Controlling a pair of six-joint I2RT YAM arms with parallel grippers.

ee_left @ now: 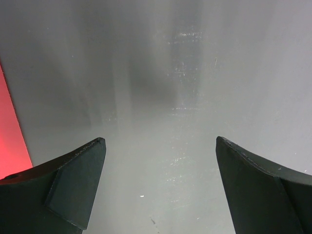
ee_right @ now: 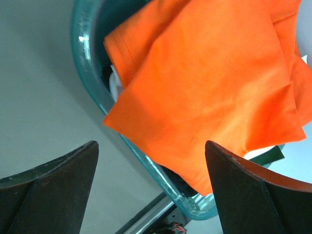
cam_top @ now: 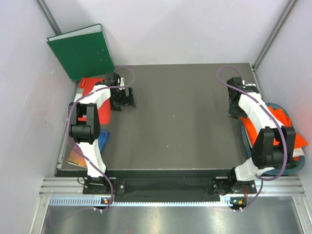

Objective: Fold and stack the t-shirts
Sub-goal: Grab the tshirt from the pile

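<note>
A dark grey table (cam_top: 180, 126) carried faint pale scuffs across its flat top. A red folder (cam_top: 89, 83) lay flat at its far-left corner, seemingly overlapping the edge. Along the right edge sat a teal basket (ee_right: 82, 63) holding an orange shirt (ee_right: 209, 87), probably just off the top.

Left arm (cam_top: 95, 103) and right arm (cam_top: 257, 113) both reach forward, wrists angled down, jaws spread wide.
</note>
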